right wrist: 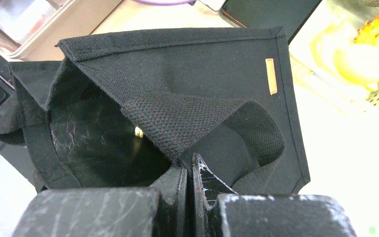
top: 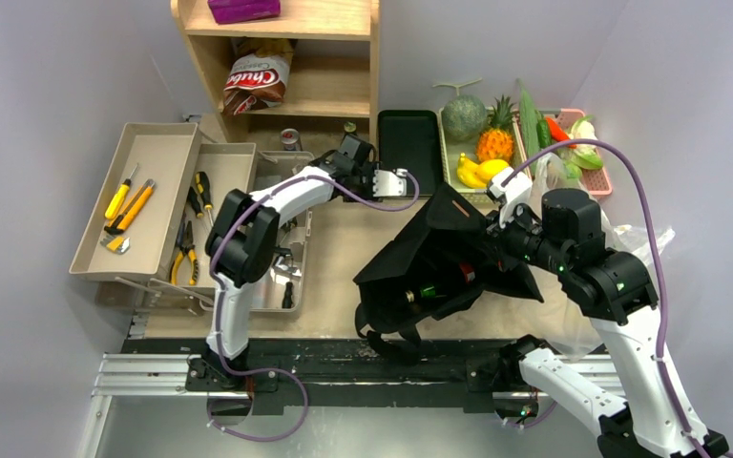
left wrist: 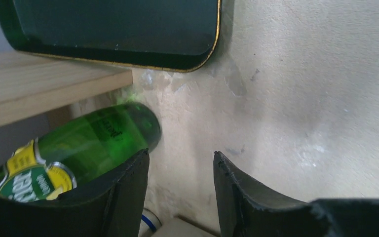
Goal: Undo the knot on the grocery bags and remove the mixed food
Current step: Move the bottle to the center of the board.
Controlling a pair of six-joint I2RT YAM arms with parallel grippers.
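Bag: large floppy black cloth bag (top: 439,253) lies slumped in the middle of the tan desk (top: 344,248), its strap handles hanging at the near edge and its mouth held agape.
Right tool: right tool (right wrist: 187,170) is closed, pinching a fold of the bag's woven rim between its fingers.
Left tool: left tool (left wrist: 180,160) has its jaws apart with nothing between them, low at the foot of the pale wooden shelf unit (top: 344,57).
Bottle: green glass bottle with a yellow-green label (left wrist: 103,136) stands upright under the shelf's lowest board, just beside the left finger; whether they touch I cannot tell.
Plastic bag: thin see-through plastic bag (top: 657,239) is crumpled at the right of the desk, behind the right arm.
Food already out: round green melon (top: 463,116), pineapple (top: 496,141) and yellow fruit (top: 482,170) sit in a pale green basket (top: 447,153); long cucumber (top: 530,124), red pepper (top: 555,129) and leafy greens (top: 584,143) lie just to its right.
Chips: red-brown chip packet (top: 258,81) stands on the shelf's middle level.
Tray: flat black rectangular tray (top: 408,138) lies between shelf and basket.
Bins: beige bins (top: 157,153) at the left hold yellow-handled pliers and screwdrivers (top: 134,205).
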